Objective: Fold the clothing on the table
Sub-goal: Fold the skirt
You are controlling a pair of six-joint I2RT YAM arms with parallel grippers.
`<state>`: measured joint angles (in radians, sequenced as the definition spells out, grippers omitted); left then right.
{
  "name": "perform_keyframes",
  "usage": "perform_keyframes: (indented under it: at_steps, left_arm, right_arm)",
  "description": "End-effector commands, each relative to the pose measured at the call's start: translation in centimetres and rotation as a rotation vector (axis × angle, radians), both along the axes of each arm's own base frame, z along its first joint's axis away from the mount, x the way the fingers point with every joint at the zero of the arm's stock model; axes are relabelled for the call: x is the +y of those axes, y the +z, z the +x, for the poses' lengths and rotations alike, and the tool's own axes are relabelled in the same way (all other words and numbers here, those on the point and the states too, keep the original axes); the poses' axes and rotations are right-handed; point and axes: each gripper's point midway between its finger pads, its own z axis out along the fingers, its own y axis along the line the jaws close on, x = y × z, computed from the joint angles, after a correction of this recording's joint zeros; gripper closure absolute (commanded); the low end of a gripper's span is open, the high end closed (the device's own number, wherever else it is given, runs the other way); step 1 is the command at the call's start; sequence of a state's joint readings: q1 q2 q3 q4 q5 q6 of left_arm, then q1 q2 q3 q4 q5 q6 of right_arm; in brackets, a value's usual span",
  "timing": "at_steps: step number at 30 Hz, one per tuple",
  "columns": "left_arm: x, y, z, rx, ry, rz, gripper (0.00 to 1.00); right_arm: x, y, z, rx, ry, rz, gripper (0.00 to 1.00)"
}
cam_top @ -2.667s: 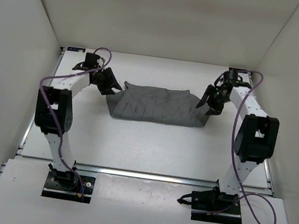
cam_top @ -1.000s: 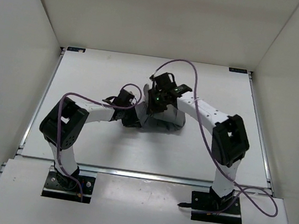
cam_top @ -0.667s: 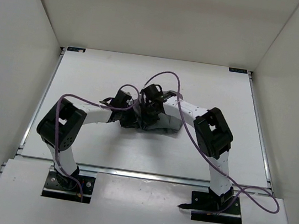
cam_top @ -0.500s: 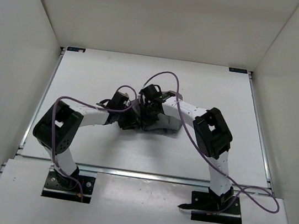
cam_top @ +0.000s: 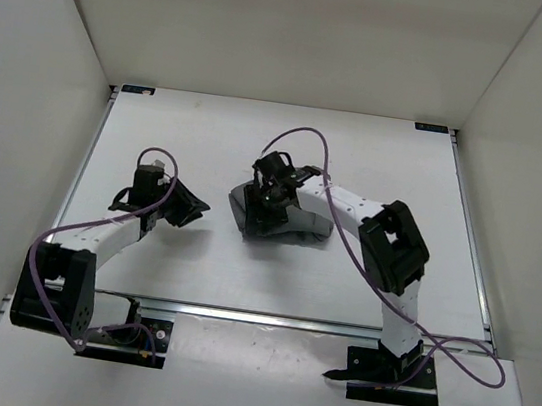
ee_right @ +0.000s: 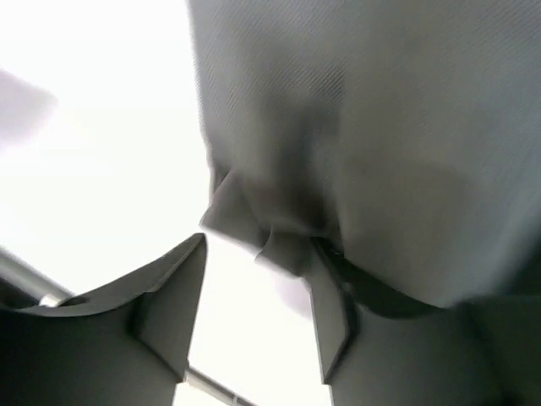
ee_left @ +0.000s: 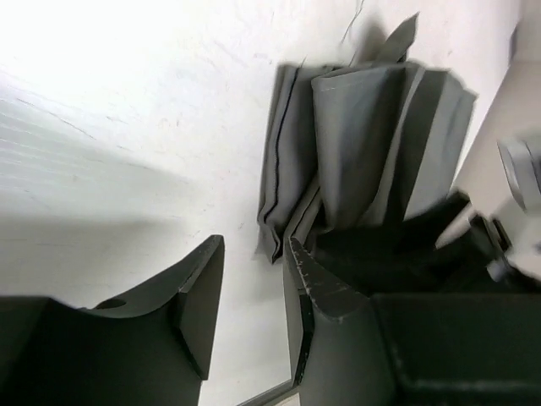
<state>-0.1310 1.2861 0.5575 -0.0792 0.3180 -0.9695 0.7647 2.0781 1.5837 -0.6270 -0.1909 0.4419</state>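
The clothing [cam_top: 286, 222] lies as a folded dark grey bundle in the middle of the white table [cam_top: 159, 137]. My right gripper [cam_top: 263, 202] hovers over its left end. In the right wrist view the right gripper [ee_right: 260, 245] is open, and a corner of the clothing [ee_right: 355, 127] droops against the tip of its right finger [ee_right: 334, 313]. My left gripper [cam_top: 197, 211] sits apart from the bundle, to its left. In the left wrist view the left gripper [ee_left: 256, 245] is open over bare table, with the pleated clothing [ee_left: 363, 152] just beyond its fingertips.
The metal rail [cam_top: 255, 315] runs along the table's near edge, in front of the arm bases. White walls enclose the table on the left, the right and the back. Purple cables loop from both arms.
The clothing, spread flat earlier, is now a narrow folded bundle. Both grippers have opened and let go. The left arm has drawn back to the left, while the right stays over the bundle.
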Motion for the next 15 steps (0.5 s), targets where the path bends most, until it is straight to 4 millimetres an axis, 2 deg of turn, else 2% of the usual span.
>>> perform_keyframes:
  at_steps: [1, 3, 4, 5, 6, 8, 9, 10, 11, 15]
  left_arm:
    - [0.8, 1.5, -0.2, -0.038, -0.001, -0.022, 0.56]
    - [1.0, 1.6, -0.5, -0.047, -0.004, -0.028, 0.57]
    - [1.0, 1.4, -0.7, -0.04, -0.009, -0.022, 0.57]
    - [0.9, 1.6, -0.8, -0.046, -0.016, -0.025, 0.57]
    - [0.8, 1.3, -0.9, -0.053, -0.023, -0.013, 0.03]
    - [0.4, 1.3, -1.0, -0.071, -0.046, -0.004, 0.02]
    - [0.1, 1.3, -1.2, -0.062, -0.061, -0.002, 0.01]
    - [-0.1, 1.2, -1.4, -0.045, -0.078, 0.015, 0.01]
    - [-0.5, 1.8, -1.1, -0.068, -0.119, 0.036, 0.01]
    - [-0.1, 1.1, -2.6, 0.065, -0.184, 0.242, 0.01]
  right_arm:
    - [1.7, 8.7, -0.8, -0.149, 0.058, 0.208, 0.49]
    - [0.7, 12.0, -2.0, -0.206, 0.044, 0.301, 0.46]
    - [0.0, 12.3, -1.7, -0.222, 0.011, 0.305, 0.44]
    - [-1.1, 12.5, -2.3, -0.215, -0.016, 0.303, 0.43]
    - [-2.0, 12.8, -2.6, -0.218, -0.033, 0.291, 0.43]
    - [-4.4, 12.2, -1.8, -0.214, -0.097, 0.235, 0.42]
    - [-5.3, 11.0, -2.5, -0.183, -0.094, 0.203, 0.43]
    - [-6.5, 10.8, -2.5, -0.183, -0.117, 0.188, 0.42]
    - [-7.0, 10.8, -2.1, -0.195, -0.136, 0.179, 0.42]
    - [-8.7, 9.8, -2.3, -0.184, -0.157, 0.171, 0.42]
